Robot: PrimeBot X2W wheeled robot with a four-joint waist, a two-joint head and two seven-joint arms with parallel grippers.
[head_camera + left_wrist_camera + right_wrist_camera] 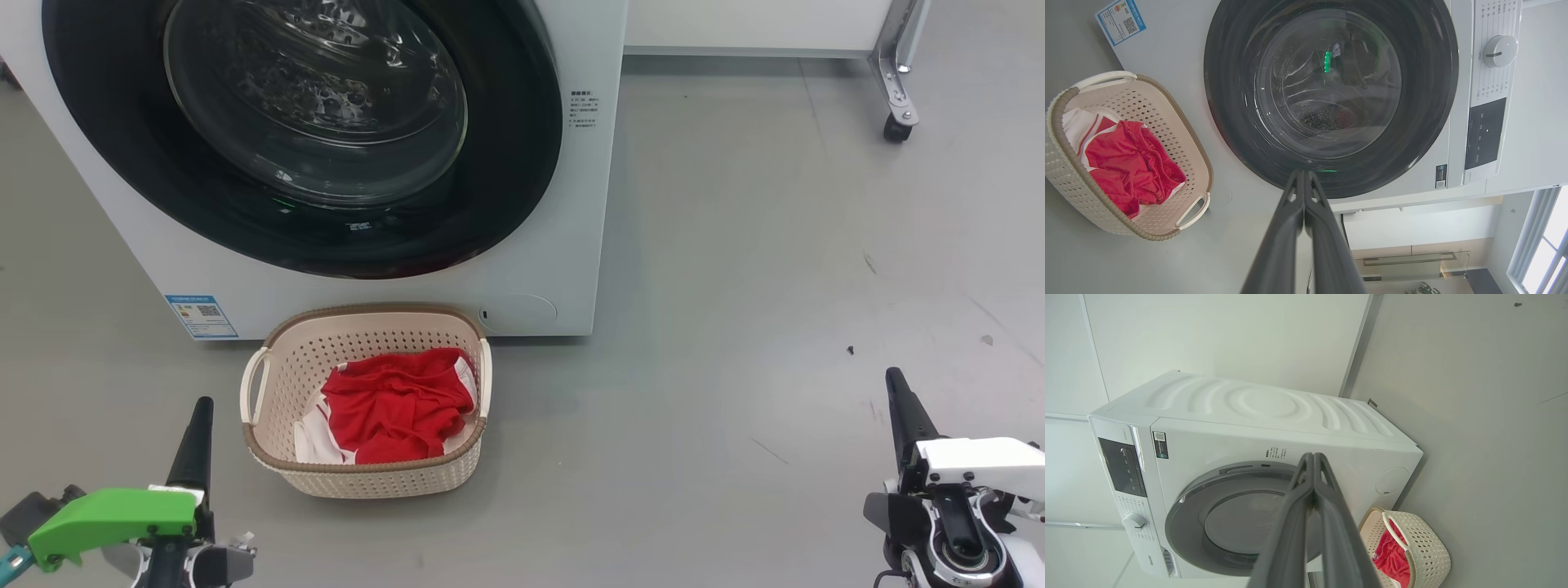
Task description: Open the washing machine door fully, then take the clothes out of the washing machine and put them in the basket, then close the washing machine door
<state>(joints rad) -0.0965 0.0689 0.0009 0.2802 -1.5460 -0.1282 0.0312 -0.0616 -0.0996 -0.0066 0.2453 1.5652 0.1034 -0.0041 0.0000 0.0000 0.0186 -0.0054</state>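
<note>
We see the left gripper [201, 408] and right gripper [896, 382] pinched closed, empty. The clothes [392, 404] lie in the basket [367, 311] before the washer [581, 245]; its door [522, 163] seems closed.

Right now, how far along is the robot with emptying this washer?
Done, it seems: the red clothes lie in the basket, and the washing machine door sits shut against the washing machine, with no red showing through its glass. In hand: nothing; the left gripper and right gripper are both shut, empty, and hang clear of the machine. Left: nothing that I can see.
</note>
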